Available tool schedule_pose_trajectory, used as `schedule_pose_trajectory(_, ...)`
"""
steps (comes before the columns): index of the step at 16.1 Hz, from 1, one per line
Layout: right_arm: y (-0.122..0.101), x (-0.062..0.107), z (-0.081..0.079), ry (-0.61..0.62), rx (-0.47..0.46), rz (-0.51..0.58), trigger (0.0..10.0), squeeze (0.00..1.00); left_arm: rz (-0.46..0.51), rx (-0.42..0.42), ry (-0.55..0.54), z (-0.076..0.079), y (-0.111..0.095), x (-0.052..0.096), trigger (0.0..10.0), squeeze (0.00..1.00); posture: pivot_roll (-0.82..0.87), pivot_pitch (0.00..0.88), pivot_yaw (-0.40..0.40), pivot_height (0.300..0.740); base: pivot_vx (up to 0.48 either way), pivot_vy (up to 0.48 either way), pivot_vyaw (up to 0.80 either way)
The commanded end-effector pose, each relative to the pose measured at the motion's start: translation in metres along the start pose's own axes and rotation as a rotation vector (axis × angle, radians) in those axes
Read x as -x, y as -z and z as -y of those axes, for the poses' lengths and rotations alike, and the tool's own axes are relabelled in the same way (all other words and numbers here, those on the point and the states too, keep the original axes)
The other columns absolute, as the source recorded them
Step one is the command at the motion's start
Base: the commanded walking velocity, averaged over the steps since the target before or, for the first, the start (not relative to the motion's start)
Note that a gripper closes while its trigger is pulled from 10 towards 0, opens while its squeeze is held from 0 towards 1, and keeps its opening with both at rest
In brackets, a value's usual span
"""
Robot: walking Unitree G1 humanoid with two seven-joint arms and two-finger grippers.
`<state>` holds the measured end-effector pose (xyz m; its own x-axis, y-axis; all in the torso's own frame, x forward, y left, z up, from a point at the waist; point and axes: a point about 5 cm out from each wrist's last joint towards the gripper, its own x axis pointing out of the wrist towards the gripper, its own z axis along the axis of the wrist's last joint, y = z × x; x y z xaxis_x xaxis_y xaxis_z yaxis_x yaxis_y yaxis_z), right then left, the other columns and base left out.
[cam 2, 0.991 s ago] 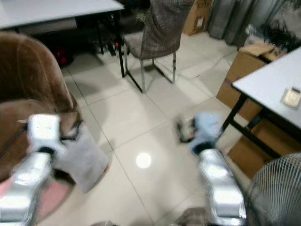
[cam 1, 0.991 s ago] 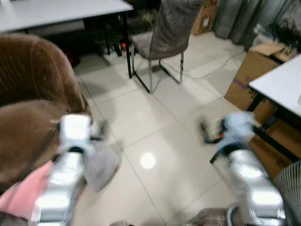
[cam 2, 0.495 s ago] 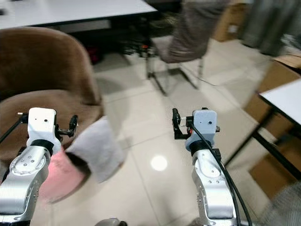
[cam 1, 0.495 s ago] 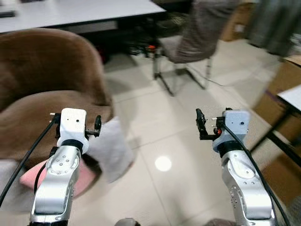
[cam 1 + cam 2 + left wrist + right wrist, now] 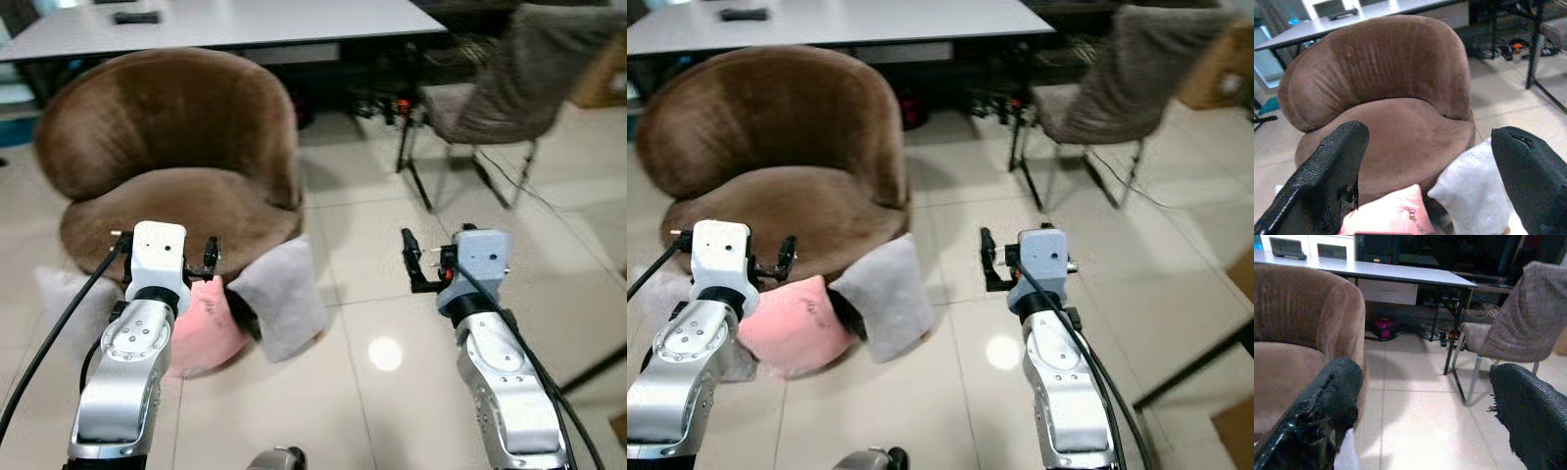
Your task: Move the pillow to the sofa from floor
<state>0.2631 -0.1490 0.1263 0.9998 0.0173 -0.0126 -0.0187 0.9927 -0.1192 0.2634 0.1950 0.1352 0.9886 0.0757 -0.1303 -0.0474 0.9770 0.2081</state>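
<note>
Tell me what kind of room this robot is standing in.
Probably a living or work room in a home: a brown upholstered armchair stands on a tiled floor with a pink pillow and a grey pillow leaning at its base, and a long white table and a dining chair stand behind.

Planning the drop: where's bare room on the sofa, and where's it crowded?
Free: the brown sofa seat cushion, bordered by its curved backrest. Also bare tile between the sofa and the grey chair. Crowded: the floor at the sofa's front, where the pink pillow and grey pillow lean together.
</note>
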Motion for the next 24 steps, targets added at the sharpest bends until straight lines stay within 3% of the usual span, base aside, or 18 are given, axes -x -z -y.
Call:
schedule_pose_trajectory(1, 0.0, -0.001, 0.004, 0.021, 0.008, -0.012, 10.0, 1.0, 0.044, -0.001, -0.004, 0.001, -0.005, -0.002, 10.0, 0.0, -0.06, 0.0, 0.035, 0.74, 0.0, 0.0, 0.52)
schedule_pose_trajectory(3, -0.001, 0.0, 0.005, 0.006, -0.021, -0.009, 10.0, 1.0, 0.13, 0.002, -0.025, 0.001, -0.012, -0.001, 10.0, 0.0, -0.06, 0.0, 0.033, 0.74, 0.0, 0.0, 0.48)
schedule_pose_trajectory(6, 0.006, 0.002, 0.005, 0.05, -0.018, -0.027, 10.0, 1.0, 0.02, 0.028, 0.03, 0.005, 0.002, -0.002, 10.0, 0.0, -0.08, 0.0, 0.034, 0.74, 0.0, 0.0, 0.42)
schedule_pose_trajectory(8, 0.002, 0.002, 0.005, 0.06, -0.019, 0.011, 10.0, 1.0, 0.044, 0.04, 0.058, 0.008, 0.001, -0.002, 10.0, 0.0, -0.08, 0.0, 0.037, 0.74, 0.0, 0.0, 0.0)
schedule_pose_trajectory(10, 0.007, 0.002, 0.003, 0.029, -0.093, -0.079, 10.0, 1.0, 0.055, 0.038, 0.063, 0.01, 0.001, -0.001, 10.0, 0.0, -0.07, 0.0, 0.032, 0.74, 0.264, 0.0, 0.0)
schedule_pose_trajectory(11, 0.005, 0.004, 0.0, 0.002, -0.116, -0.062, 10.0, 1.0, 0.046, 0.04, 0.065, 0.009, 0.002, 0.0, 10.0, 0.0, -0.07, 0.0, 0.032, 0.74, 0.307, 0.0, 0.0)
schedule_pose_trajectory(12, 0.003, 0.005, 0.0, -0.001, -0.11, -0.047, 10.0, 0.0, 0.037, 0.036, 0.073, 0.009, 0.004, 0.002, 10.0, 0.0, -0.07, 0.0, 0.035, 0.74, 0.311, 0.0, 0.0)
schedule_pose_trajectory(17, 0.01, 0.003, 0.001, 0.019, -0.149, -0.09, 10.0, 0.0, 0.036, 0.031, 0.097, 0.014, 0.006, 0.004, 10.0, 0.0, -0.06, 0.0, 0.024, 0.74, 0.362, 0.0, 0.0)
schedule_pose_trajectory(18, 0.009, 0.002, 0.002, 0.023, -0.141, -0.084, 10.0, 0.0, 0.039, 0.031, 0.097, 0.014, 0.005, 0.003, 10.0, 0.0, -0.06, 0.0, 0.02, 0.74, 0.39, 0.0, 0.0)
schedule_pose_trajectory(19, 0.008, -0.001, 0.008, 0.074, -0.043, -0.062, 10.0, 0.0, 0.04, 0.031, 0.093, 0.013, 0.004, 0.003, 10.0, 0.0, -0.06, 0.0, 0.02, 0.74, 0.39, 0.0, 0.0)
schedule_pose_trajectory(20, 0.008, -0.001, 0.009, 0.072, -0.03, -0.057, 10.0, 0.0, 0.04, 0.032, 0.092, 0.013, 0.004, 0.003, 10.0, 0.0, -0.06, 0.0, 0.019, 0.74, 0.39, 0.0, 0.0)
schedule_pose_trajectory(23, 0.0, -0.002, 0.004, 0.05, -0.004, 0.013, 10.0, 0.0, 0.037, 0.028, 0.091, 0.012, 0.005, 0.003, 10.0, 0.0, -0.06, 0.0, 0.02, 0.74, 0.39, 0.0, 0.0)
schedule_pose_trajectory(24, 0.002, -0.003, 0.001, 0.026, -0.059, -0.023, 10.0, 0.0, 0.037, 0.027, 0.091, 0.012, 0.005, 0.003, 10.0, 0.0, -0.06, 0.0, 0.022, 0.74, 0.386, 0.0, 0.0)
